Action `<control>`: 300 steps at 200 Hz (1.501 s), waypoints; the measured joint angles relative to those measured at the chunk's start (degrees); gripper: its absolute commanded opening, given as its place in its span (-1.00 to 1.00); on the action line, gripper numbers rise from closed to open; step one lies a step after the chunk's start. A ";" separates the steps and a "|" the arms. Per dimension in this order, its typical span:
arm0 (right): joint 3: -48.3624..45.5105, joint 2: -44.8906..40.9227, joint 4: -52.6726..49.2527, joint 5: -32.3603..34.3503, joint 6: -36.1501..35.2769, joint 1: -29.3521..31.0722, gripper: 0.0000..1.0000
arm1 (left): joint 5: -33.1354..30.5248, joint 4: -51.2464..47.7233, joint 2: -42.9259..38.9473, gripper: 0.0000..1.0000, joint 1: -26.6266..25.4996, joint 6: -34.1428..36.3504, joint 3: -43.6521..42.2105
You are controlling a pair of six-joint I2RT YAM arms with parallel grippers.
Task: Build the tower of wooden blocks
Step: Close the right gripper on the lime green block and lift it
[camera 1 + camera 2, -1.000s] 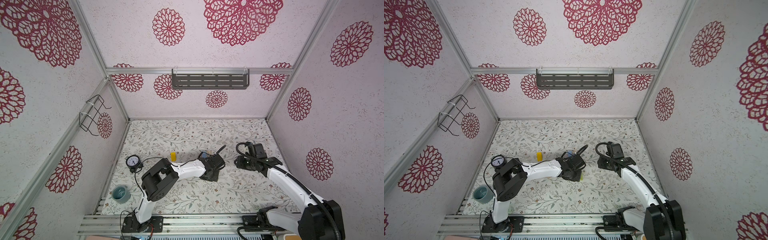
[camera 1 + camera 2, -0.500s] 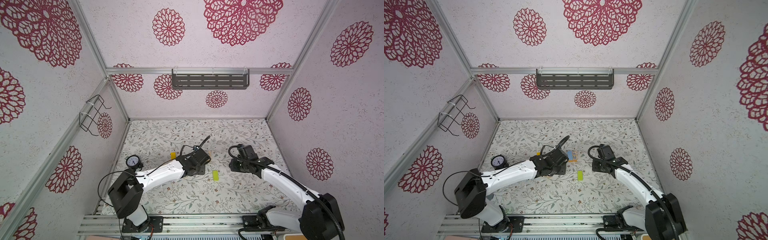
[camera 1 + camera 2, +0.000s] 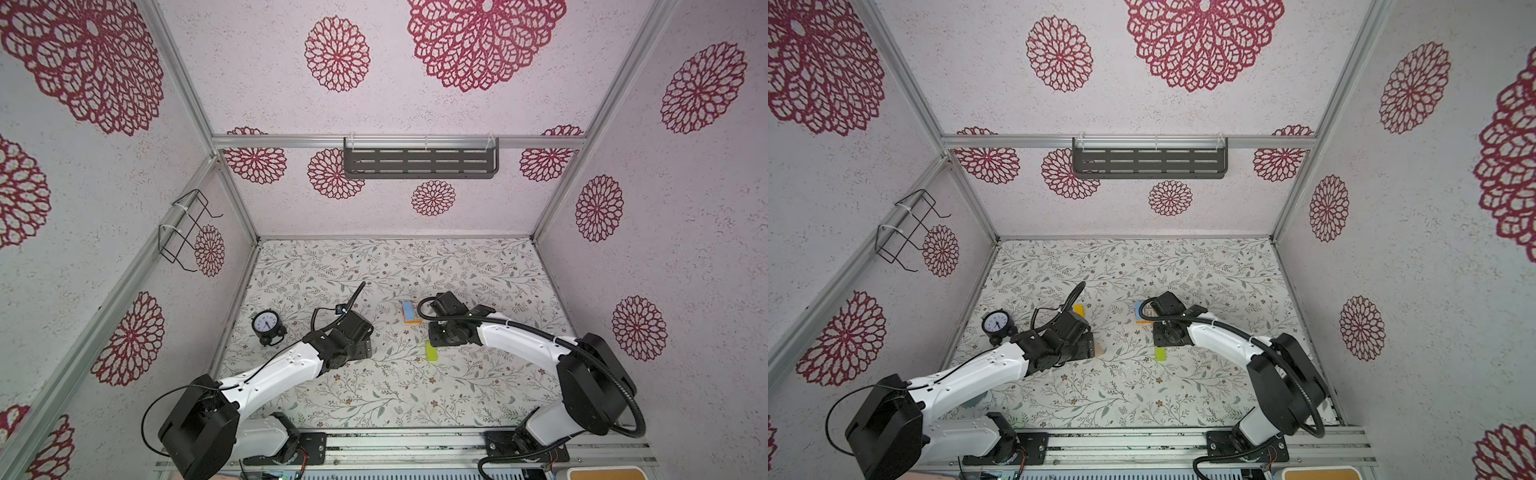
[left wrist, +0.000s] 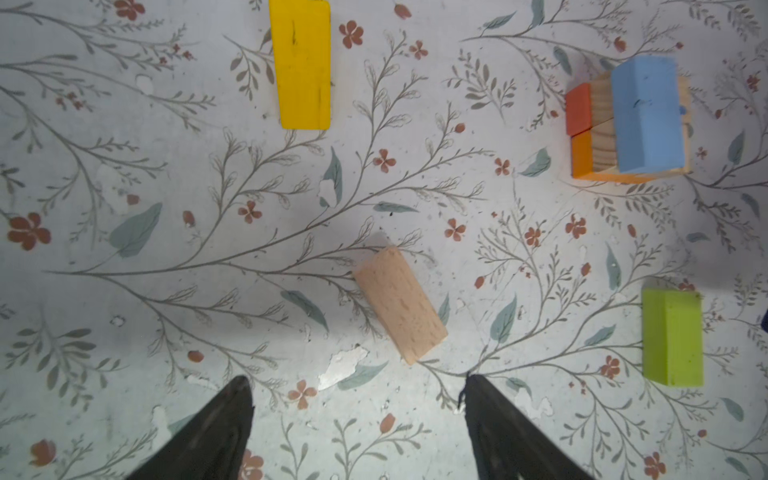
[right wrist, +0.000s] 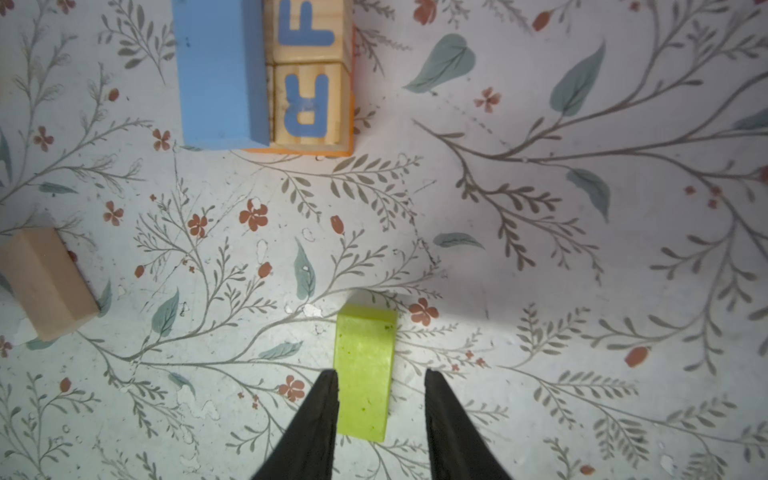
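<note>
On the flowery table (image 3: 374,399) the tower (image 3: 410,312) is just begun: orange blocks (image 4: 582,153), lettered cubes (image 5: 307,99), then a light blue block (image 5: 216,75). The right gripper (image 5: 380,371) is part-open above and short of the loose lime green block (image 5: 363,399), not squeezing. The left gripper (image 4: 356,377) is wide and empty near the tan block (image 4: 399,305). The yellow block (image 4: 301,62) waits too.

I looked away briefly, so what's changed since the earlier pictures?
The left end effector opened and drew back leftward, now short of the tan block. The right end effector moved left and down toward the lime green block. The stack, yellow block and clock stayed put.
</note>
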 measured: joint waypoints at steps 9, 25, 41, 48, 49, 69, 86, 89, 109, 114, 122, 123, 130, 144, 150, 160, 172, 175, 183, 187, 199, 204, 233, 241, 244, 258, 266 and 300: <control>0.72 1.22 0.02 0.31 0.26 0.68 -0.21 | 0.11 0.22 -0.09 0.67 0.07 -0.17 -0.87; 1.36 2.64 0.31 0.46 0.52 1.51 -0.21 | 0.13 0.39 -0.35 0.69 0.13 -0.33 -1.97; 1.49 3.58 0.46 0.46 0.85 1.97 -0.21 | -0.02 0.63 -0.94 0.90 0.17 -0.50 -2.54; 1.51 4.02 0.48 0.48 1.16 2.08 -0.21 | -0.15 0.76 -1.29 0.99 0.22 -0.44 -2.64; 1.51 4.07 0.48 0.48 1.18 2.08 -0.21 | -0.15 0.85 -1.38 0.99 0.24 -0.68 -2.69; 1.53 5.07 0.31 0.70 1.42 2.54 -0.21 | -0.48 1.22 -2.40 0.96 0.57 -0.74 -3.02; 1.53 5.22 0.09 1.09 1.70 2.82 -0.21 | -0.50 1.42 -2.54 0.95 0.83 -0.81 -3.04; 1.53 5.22 0.09 1.22 1.73 2.86 -0.21 | -0.50 1.46 -2.54 0.95 0.87 -0.81 -3.06; 1.53 5.22 0.00 1.77 1.79 3.15 -0.14 | -0.50 1.51 -2.54 0.95 1.07 -0.81 -3.08; 1.51 5.22 -0.04 1.79 1.86 3.21 -0.12 | -0.50 1.53 -2.54 0.95 1.07 -0.81 -3.08; 1.51 5.22 -0.09 1.90 1.97 3.32 -0.10 | -0.50 1.60 -2.54 0.95 1.07 -0.79 -3.08; 1.51 5.22 -0.11 1.92 1.95 3.34 -0.10 | -0.50 1.60 -2.54 0.95 1.07 -0.79 -3.08; 1.51 5.22 -0.13 1.95 2.14 3.48 -0.09 | -0.50 1.66 -2.54 0.95 1.07 -0.79 -3.08; 1.49 5.22 -0.15 1.99 2.29 3.67 -0.08 | -0.50 1.81 -2.54 0.95 1.07 -0.79 -3.08; 1.49 5.22 -0.15 1.99 2.32 3.72 -0.08 | -0.50 1.81 -2.51 0.95 1.07 -0.76 -3.08; 1.40 5.22 -0.11 2.03 2.43 3.85 -0.07 | -0.50 1.84 -2.51 0.95 1.07 -0.76 -3.08; 1.14 5.22 -0.11 2.19 2.69 3.89 -0.08 | -0.52 1.84 -2.51 0.95 1.07 -0.76 -3.08; 1.03 5.22 -0.11 2.19 2.73 3.89 -0.07 | -0.52 1.84 -2.51 0.95 1.07 -0.76 -3.08; 0.79 5.22 -0.13 2.19 2.73 3.89 -0.08 | -0.55 1.84 -2.51 0.95 1.07 -0.76 -3.08; 0.68 5.25 -0.15 2.19 2.73 3.89 -0.08 | -0.57 1.81 -2.51 0.95 1.07 -0.76 -3.08; 0.52 5.35 -0.15 2.19 2.75 3.89 -0.09 | -0.66 1.79 -2.51 0.95 1.09 -0.66 -3.08; 0.52 5.44 -0.11 2.19 2.75 3.89 -0.09 | -0.70 1.77 -2.51 0.95 1.09 -0.63 -3.06; 0.46 5.57 0.04 2.19 2.82 3.93 -0.13 | -0.79 1.64 -2.51 0.95 1.20 -0.59 -3.06; 0.42 5.57 0.13 2.19 2.82 3.93 -0.15 | -0.79 1.55 -2.51 0.95 1.20 -0.59 -3.06; 0.39 5.57 0.11 2.16 2.82 3.96 -0.15 | -0.81 1.53 -2.51 0.95 1.20 -0.59 -3.06; 0.26 5.57 0.22 2.19 2.80 3.96 -0.17 | -0.87 1.33 -2.51 0.95 1.20 -0.59 -3.06; 0.20 5.60 0.24 2.19 2.80 3.96 -0.17 | -0.87 1.25 -2.51 0.95 1.20 -0.57 -3.04; 0.20 6.47 0.13 2.27 2.80 4.11 -0.17 | -0.87 0.85 -2.32 0.95 1.20 -0.37 -2.51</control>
